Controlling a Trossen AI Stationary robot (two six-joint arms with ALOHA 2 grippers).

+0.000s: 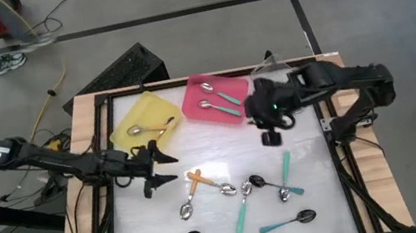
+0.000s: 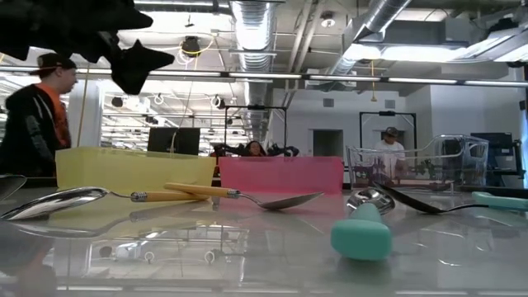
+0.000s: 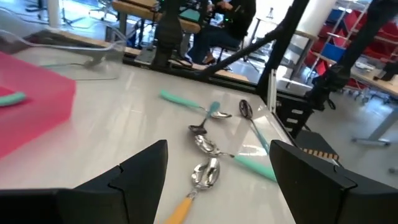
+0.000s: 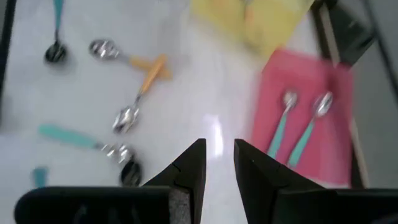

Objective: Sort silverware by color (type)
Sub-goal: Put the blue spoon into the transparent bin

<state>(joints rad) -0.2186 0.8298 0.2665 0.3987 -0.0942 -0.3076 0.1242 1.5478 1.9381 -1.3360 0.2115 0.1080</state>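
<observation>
My left gripper hangs open, well above the table's left middle, and points toward two crossed orange-handled spoons. Several teal-handled spoons lie scattered over the near half of the table. Two orange-handled spoons lie in the yellow tray. Two teal-handled spoons lie in the pink tray. High above the table beside the pink tray's near right corner, my right gripper tilts downward. Its fingers stand a narrow gap apart with nothing between them.
A clear tray stands at the far edge, right of the pink one. Bare tabletop lies between the trays and the loose spoons. People sit and stand in the room beyond the far edge.
</observation>
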